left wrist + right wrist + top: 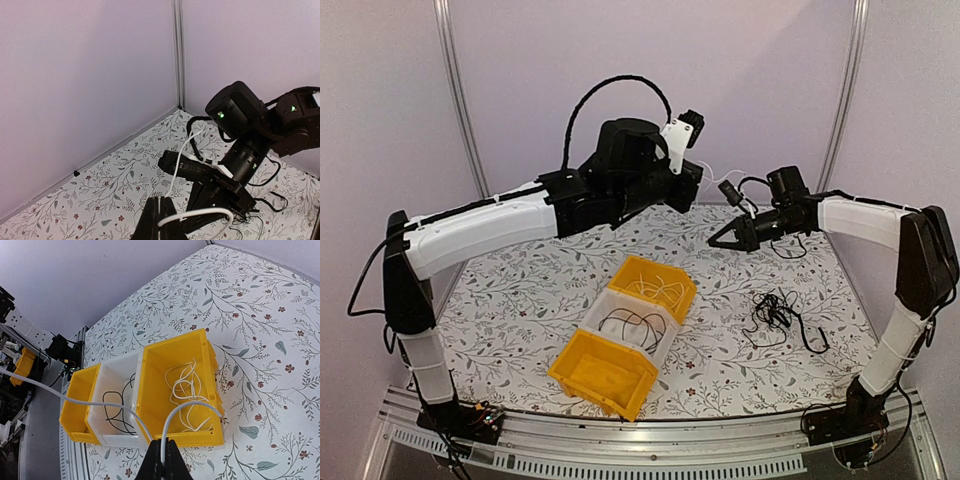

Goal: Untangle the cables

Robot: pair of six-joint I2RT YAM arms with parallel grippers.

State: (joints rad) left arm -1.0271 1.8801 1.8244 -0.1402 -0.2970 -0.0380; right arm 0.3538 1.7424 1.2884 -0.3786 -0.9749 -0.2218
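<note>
A thin, smooth cream-white cable (197, 213) hangs in the air above the far part of the worktop (520, 300), strung between the two arms; the left gripper (160, 220) has its black fingers pressed together on one stretch of it, and the cable curls out from them in a round loop; the right gripper (162, 457) is likewise closed, pinching the same cable at its pointed tips, with one strand running off to the side and another arching away; in the overhead view the span between them is so fine that its full course is hard to follow.

A loose black tangle (775, 312) of thin, wiry cables lies flat on the worktop near its right edge, well apart from the bins, with a few strands straggling outward.

Three open plastic bins with smooth, glossy walls stand touching in a slanted row at the middle of the worktop; the far yellow bin (668, 270) holds pale coiled cables (186, 390); the white bin (116, 371) between them holds a looped black cable (117, 412); the near yellow bin (605, 368) shows only its bare floor.

The worktop is covered in a matte white sheet printed with grey leafy sprigs and small red flowers.
</note>
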